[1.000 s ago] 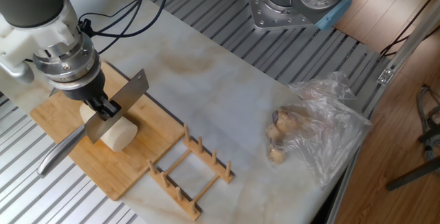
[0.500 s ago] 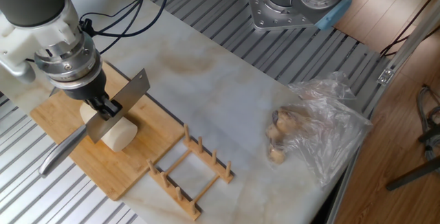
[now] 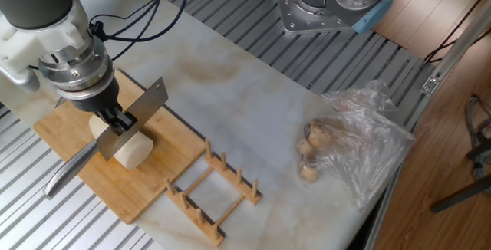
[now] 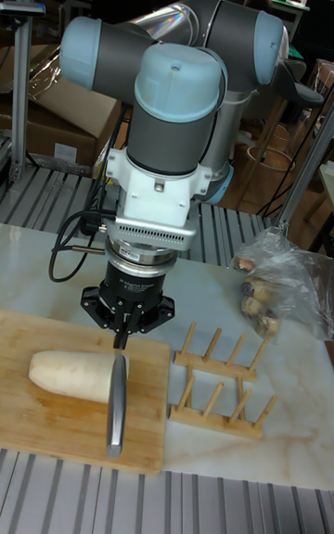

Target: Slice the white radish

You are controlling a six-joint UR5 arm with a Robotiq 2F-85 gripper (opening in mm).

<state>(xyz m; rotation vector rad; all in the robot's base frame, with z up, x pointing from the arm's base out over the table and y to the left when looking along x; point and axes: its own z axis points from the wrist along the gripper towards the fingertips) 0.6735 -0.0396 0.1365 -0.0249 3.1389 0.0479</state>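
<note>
The white radish (image 3: 132, 149) (image 4: 69, 375) lies whole on the wooden cutting board (image 3: 150, 182) (image 4: 56, 427), a thick creamy cylinder. My gripper (image 3: 115, 120) (image 4: 122, 338) hangs right over it, shut on the back of a steel knife (image 3: 143, 113) (image 4: 116, 393). The blade stands on edge across the radish near its right end in the tall fixed view. Its edge meets the top of the radish; how deep it sits I cannot tell. The grey knife handle (image 3: 66, 170) sticks out toward the board's front edge.
A wooden peg rack (image 3: 213, 192) (image 4: 219, 386) stands just right of the board. Further right on the marble top lies a clear plastic bag (image 3: 360, 139) (image 4: 283, 284) with brownish lumps. My own arm's base (image 3: 330, 1) sits at the far side.
My gripper with the knife has hardly moved. The radish and everything else stay where they were.
</note>
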